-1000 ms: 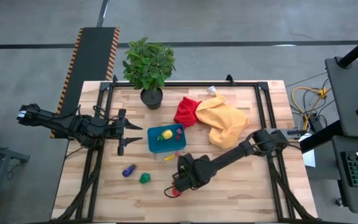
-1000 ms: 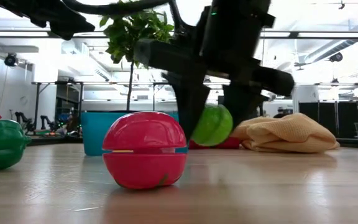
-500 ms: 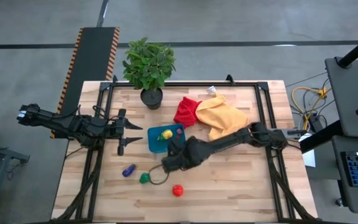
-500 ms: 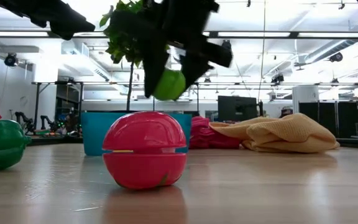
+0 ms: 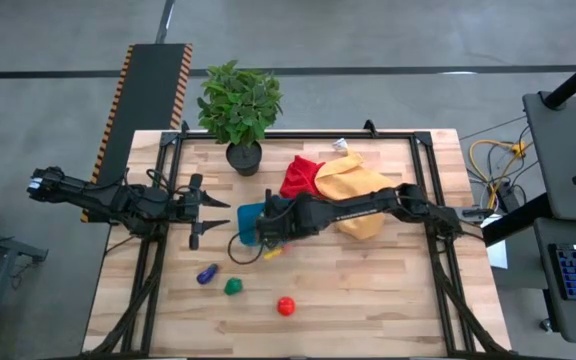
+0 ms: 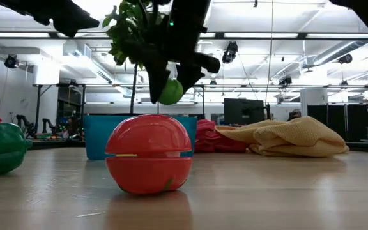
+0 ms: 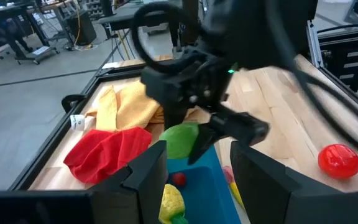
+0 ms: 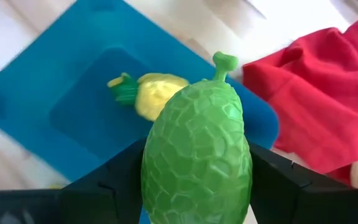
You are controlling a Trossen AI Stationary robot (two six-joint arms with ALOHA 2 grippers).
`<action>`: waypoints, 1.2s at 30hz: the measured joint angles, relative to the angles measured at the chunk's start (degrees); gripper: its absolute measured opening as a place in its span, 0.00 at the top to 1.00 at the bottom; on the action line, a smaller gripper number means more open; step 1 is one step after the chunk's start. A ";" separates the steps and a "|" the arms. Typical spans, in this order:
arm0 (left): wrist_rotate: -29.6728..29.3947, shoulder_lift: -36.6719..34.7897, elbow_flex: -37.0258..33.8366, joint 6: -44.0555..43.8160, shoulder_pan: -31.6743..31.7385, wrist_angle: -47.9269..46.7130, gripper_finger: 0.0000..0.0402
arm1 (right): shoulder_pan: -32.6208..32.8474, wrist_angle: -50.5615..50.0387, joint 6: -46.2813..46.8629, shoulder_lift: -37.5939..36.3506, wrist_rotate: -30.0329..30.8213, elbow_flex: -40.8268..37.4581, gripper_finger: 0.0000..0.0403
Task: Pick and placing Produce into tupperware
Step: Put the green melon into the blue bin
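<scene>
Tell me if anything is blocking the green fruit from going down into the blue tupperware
Nothing visible blocks it. The right tool holds the green fruit above the tupperware, clear of its rim. A yellow piece and a small red piece already lie inside, with bare floor around them. The red cloth lies beside it, outside.

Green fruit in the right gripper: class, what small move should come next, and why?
Probably lower it a little, then open the fingers. The right gripper holds the green fruit in the air above the tupperware, which already holds a yellow piece. The left gripper waits at the table's left side.
</scene>
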 joint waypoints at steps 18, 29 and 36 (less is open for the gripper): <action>-0.02 0.00 0.50 1.42 -0.02 -0.20 0.59 | -3.83 3.64 -2.27 0.13 -0.56 -4.69 0.46; -0.01 0.00 0.50 1.42 0.00 -0.21 0.59 | -3.98 7.24 -2.03 0.22 -2.25 -7.92 0.46; 0.00 0.00 0.50 1.42 -0.01 -0.20 0.59 | -3.98 7.82 -2.22 0.22 -2.05 -7.94 0.41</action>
